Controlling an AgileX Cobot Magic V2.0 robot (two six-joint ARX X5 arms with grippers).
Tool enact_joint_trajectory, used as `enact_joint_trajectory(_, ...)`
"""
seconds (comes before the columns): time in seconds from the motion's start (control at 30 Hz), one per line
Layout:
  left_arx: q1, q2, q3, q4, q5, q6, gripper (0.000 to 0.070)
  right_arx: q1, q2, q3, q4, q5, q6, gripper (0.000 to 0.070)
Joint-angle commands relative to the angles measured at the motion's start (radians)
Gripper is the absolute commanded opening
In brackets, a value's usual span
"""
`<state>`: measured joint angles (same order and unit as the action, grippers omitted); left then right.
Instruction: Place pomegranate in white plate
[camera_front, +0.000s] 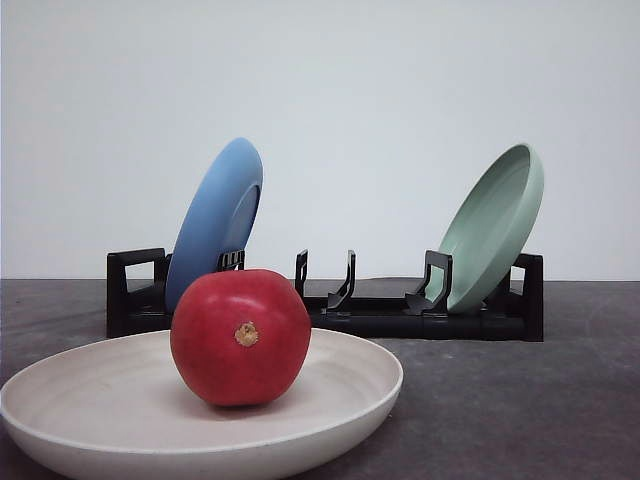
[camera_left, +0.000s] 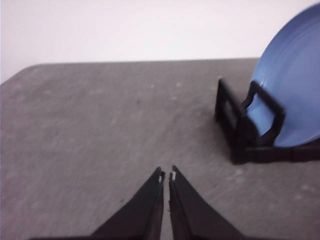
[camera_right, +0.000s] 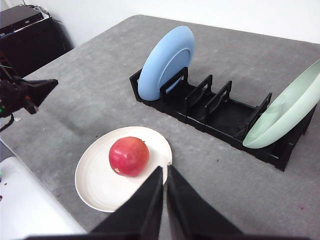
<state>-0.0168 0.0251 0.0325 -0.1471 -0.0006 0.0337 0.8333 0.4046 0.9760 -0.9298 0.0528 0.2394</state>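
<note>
1. While I read the front view, the pomegranate (camera_front: 240, 336) sits inside the white plate (camera_front: 330, 425), right of the plate's centre, stem scar facing the camera. Behind them a black dish rack (camera_front: 400, 315) holds a blue plate (camera_front: 215, 215) at its left end and a pale green plate (camera_front: 492, 225) at its right end, both leaning. I judge the placement complete. The remaining risk is rolling: the fruit is round and glossy, and the plate is shallow, so any knock to the rim could send it over the edge.

2. From the left wrist view, the left gripper (camera_left: 166, 176) hangs over bare grey table (camera_left: 100, 125), fingertips nearly touching, nothing between them. The rack's end and the blue plate lie near, ahead. A careless sweep toward them could tip that leaning plate.

3. From the right wrist view, the right gripper (camera_right: 164, 170) hovers above the near rim of the white plate, fingers pressed almost together and holding nothing. The pomegranate lies well beyond the tips, to their left. Dropping or swinging this arm low would strike fruit or rim, so I would lift clear first.
</note>
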Motion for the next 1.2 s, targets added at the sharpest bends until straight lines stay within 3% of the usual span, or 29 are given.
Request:
enact_joint_trajectory(0.0, 0.009, -0.017, -0.012, 0.012, 0.004, 0.008, 0.0, 0.008, 0.005, 0.009, 0.011, 0.001, -0.005, 0.0007)
enact_joint_trajectory(0.33, 0.013, -0.023, -0.02, -0.036, -0.008, 0.045, 0.0, 0.008, 0.005, 0.01, 0.013, 0.001, -0.004, 0.0007)
enact_joint_trajectory(1.17, 0.012, -0.023, -0.02, -0.039, -0.007, 0.044, 0.0, 0.005, 0.004, 0.007, 0.017, 0.002, -0.006, 0.0007)
